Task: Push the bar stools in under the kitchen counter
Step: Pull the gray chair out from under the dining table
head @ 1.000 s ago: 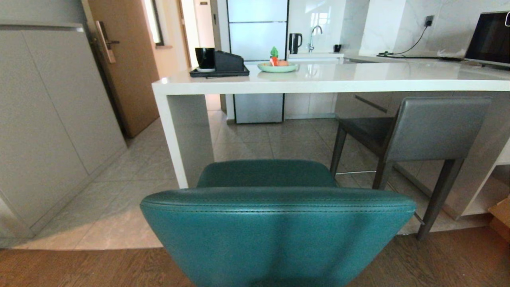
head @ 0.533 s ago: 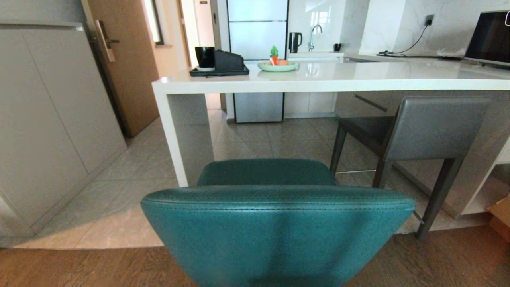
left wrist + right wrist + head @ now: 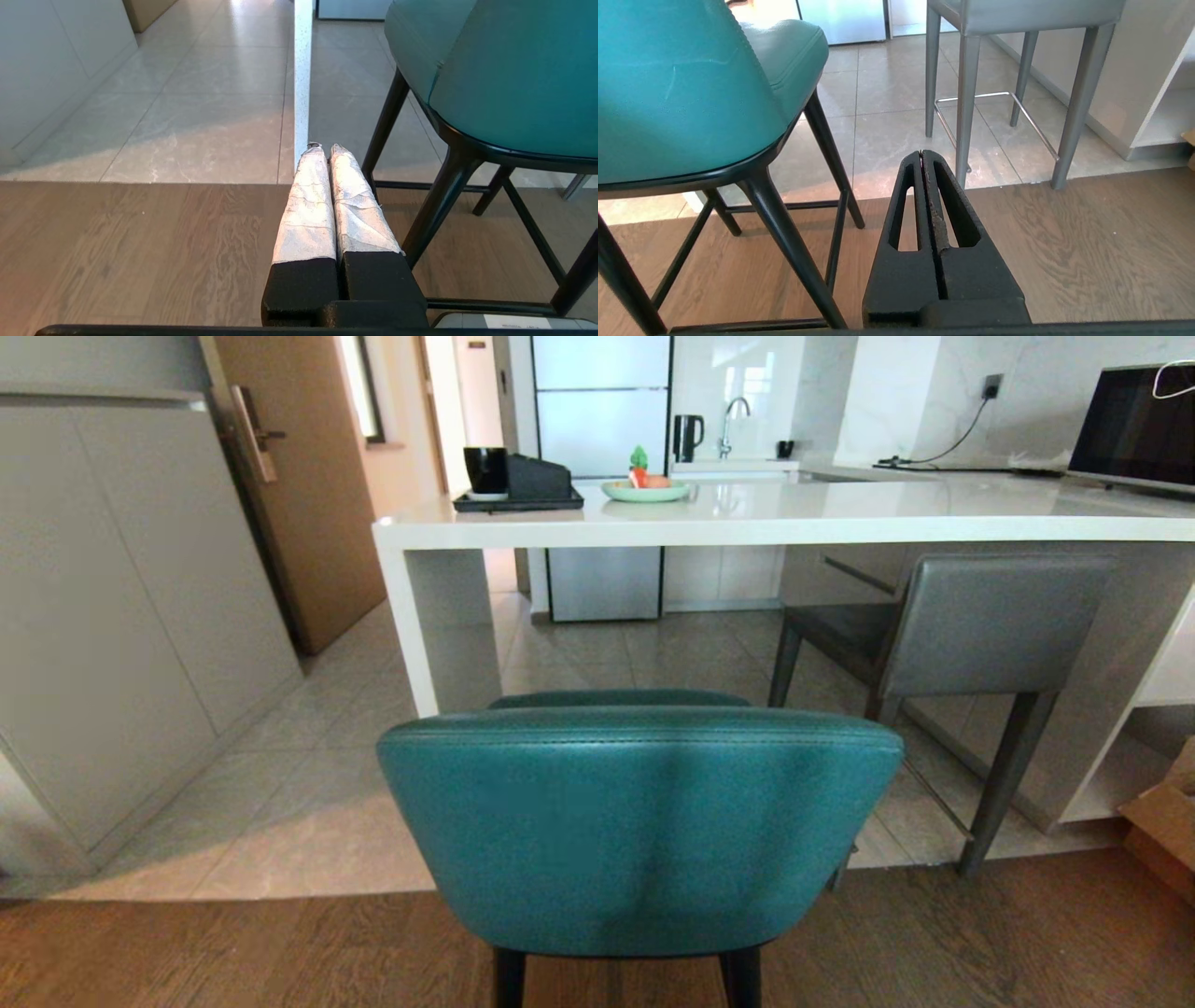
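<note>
Judging from how things lie, the job is only part done. The grey stool [image 3: 971,635] stands at the worktop [image 3: 803,518] with its seat reaching under the slab edge and its back just outside, so it looks close to home, though it sits a little askew. The teal stool [image 3: 639,821] is well out from the worktop: its back fills the middle of the head view, its rear legs stand on the wood floor [image 3: 980,943], and open tile shows between its seat and the white side leg [image 3: 425,616]. That one is left to push in, and perhaps the grey one needs a small nudge.

The teal stool has a rounded, stitched leather back wrapping a padded seat, on thin black legs joined by low cross rails. The grey stool is boxy, with a flat back, grey legs and a chrome footrest.

The left gripper [image 3: 322,149] hangs low beside the teal stool on its left, fingers pressed together and holding nothing. The right gripper [image 3: 922,154] hangs low on its right, between the two stools, fingers likewise closed and empty. Neither touches a stool.
</note>
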Robot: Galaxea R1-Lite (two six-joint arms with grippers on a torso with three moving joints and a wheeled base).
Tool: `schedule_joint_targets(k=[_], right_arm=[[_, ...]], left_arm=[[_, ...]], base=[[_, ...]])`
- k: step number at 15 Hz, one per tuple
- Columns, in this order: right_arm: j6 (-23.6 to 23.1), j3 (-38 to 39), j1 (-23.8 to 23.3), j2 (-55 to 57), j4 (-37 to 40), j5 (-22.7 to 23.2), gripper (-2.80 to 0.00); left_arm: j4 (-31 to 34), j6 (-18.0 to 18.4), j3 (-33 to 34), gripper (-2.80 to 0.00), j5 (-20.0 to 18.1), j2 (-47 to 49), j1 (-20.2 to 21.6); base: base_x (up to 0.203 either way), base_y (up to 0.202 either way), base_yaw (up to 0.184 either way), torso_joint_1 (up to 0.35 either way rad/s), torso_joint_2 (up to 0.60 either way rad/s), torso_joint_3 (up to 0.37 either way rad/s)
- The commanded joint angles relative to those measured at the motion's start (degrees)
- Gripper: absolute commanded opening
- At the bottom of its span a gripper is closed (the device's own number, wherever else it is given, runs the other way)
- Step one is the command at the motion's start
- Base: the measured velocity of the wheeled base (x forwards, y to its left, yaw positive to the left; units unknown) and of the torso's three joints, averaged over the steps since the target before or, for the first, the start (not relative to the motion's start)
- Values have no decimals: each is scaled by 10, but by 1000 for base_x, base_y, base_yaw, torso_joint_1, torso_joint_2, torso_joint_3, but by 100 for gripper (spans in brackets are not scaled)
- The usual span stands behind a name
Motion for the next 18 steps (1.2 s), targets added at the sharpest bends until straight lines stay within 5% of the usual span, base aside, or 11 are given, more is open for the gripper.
schedule_joint_targets(k=[1, 5, 18], right_arm=[[0, 3, 0, 1, 0, 0, -280], [1, 3, 0, 0, 0, 0, -280], [1, 3, 0, 1, 0, 0, -280]], left_arm=[[0, 0, 0, -280, 0, 0, 1], [0, 0, 0, -280, 0, 0, 1], [0, 0, 0, -280, 0, 0, -1]], base=[[0, 0, 0, 0, 0, 0], [3, -41, 0, 1, 4, 2], [0, -193, 2, 1, 2, 3]])
